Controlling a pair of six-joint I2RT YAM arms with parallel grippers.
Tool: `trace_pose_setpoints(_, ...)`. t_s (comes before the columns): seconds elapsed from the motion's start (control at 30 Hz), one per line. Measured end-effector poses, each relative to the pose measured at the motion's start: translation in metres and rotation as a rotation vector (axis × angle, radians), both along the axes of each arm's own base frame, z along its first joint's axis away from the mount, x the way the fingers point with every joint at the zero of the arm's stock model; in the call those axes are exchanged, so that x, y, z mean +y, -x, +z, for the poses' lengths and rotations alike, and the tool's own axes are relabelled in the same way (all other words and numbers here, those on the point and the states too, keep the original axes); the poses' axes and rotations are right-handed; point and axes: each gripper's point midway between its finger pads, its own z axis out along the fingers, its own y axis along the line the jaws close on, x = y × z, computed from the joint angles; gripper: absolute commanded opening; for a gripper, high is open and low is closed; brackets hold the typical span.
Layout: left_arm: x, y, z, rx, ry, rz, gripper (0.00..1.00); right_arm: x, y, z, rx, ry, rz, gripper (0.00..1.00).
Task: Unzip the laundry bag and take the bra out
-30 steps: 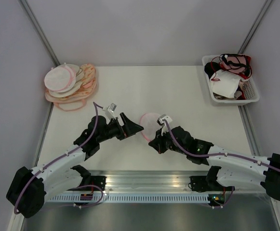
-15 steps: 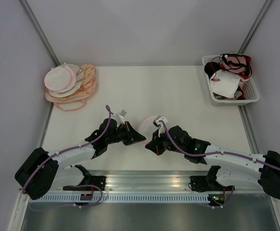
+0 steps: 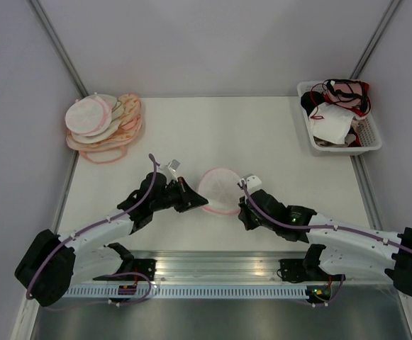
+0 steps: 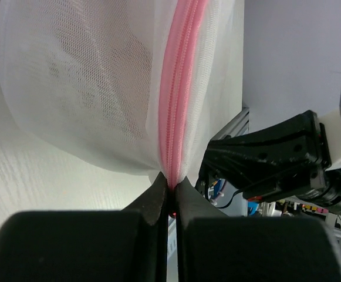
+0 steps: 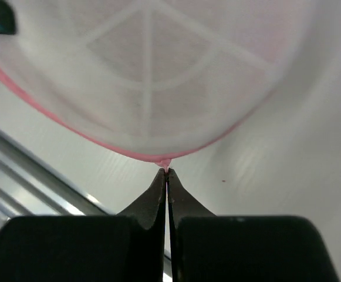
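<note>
The laundry bag (image 3: 220, 188) is a round white mesh pouch with a pink zip rim, held just above the table between both arms. My left gripper (image 3: 203, 206) is shut on the pink zip rim (image 4: 181, 88) at the bag's left edge, its jaws (image 4: 170, 187) pressed together on it. My right gripper (image 3: 240, 205) is shut on a small pink tab at the rim's right edge, pinched at the fingertips (image 5: 167, 171) under the bag (image 5: 152, 70). The bra is hidden; only a faint shade shows through the mesh (image 4: 82, 76).
A stack of similar pink- and orange-rimmed pouches (image 3: 103, 124) lies at the back left. A white basket (image 3: 373, 144) with white, black and red-strapped garments stands at the back right. A metal rail (image 3: 213, 265) runs along the near edge.
My left gripper was open a second ago; it has moved in and shut on the bag's rim. The right gripper has drawn to the right, and the bag now shows its round face.
</note>
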Motion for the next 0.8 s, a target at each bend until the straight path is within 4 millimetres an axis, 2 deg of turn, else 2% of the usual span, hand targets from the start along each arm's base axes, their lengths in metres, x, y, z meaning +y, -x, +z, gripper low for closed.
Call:
trace_pose_setpoints(0.13, 0.003, 0.002, -0.003, -0.013, -0.034, -0.043, 0.02, -0.031, -0.02, 0.005, -0.064, 0.069, -0.171, 0.0)
trace_pose_setpoints(0.3, -0.01, -0.007, 0.008, -0.068, -0.069, -0.17, 0.04, -0.049, -0.046, 0.023, -0.146, 0.09, -0.316, 0.01)
trace_pose_setpoints(0.33, -0.014, -0.011, 0.012, -0.087, -0.071, -0.201, 0.08, -0.051, -0.049, 0.024, -0.156, 0.097, -0.328, 0.01)
trace_pose_setpoints(0.37, -0.017, -0.018, 0.015, -0.107, -0.075, -0.223, 0.16, -0.051, -0.051, 0.024, -0.161, 0.103, -0.334, 0.0)
trace_pose_setpoints(0.4, -0.02, -0.025, 0.018, -0.128, -0.078, -0.24, 0.45, -0.05, -0.053, 0.023, -0.162, 0.109, -0.335, 0.01)
trace_pose_setpoints(0.47, -0.025, -0.041, 0.025, -0.161, -0.082, -0.257, 0.72, -0.049, -0.054, 0.019, -0.159, 0.12, -0.331, 0.0)
trace_pose_setpoints(0.5, -0.027, -0.052, 0.028, -0.179, -0.084, -0.259, 0.93, -0.048, -0.054, 0.019, -0.157, 0.119, -0.326, 0.0)
trace_pose_setpoints(0.53, -0.028, -0.062, 0.03, -0.19, -0.086, -0.256, 0.99, -0.046, -0.054, 0.018, -0.155, 0.115, -0.319, 0.01)
trace_pose_setpoints(0.6, -0.03, -0.085, 0.035, -0.195, -0.084, -0.226, 1.0, -0.04, -0.054, 0.02, -0.151, 0.094, -0.304, 0.0)
trace_pose_setpoints(0.67, -0.025, -0.096, 0.034, -0.192, -0.095, -0.191, 1.0, -0.034, -0.053, 0.023, -0.146, 0.063, -0.285, 0.0)
trace_pose_setpoints(0.73, -0.018, -0.101, 0.031, -0.179, -0.109, -0.143, 0.99, -0.027, -0.051, 0.026, -0.141, 0.031, -0.266, 0.0)
trace_pose_setpoints(0.8, -0.007, -0.093, 0.027, -0.156, -0.119, -0.094, 1.0, -0.019, -0.047, 0.03, -0.133, -0.008, -0.226, 0.01)
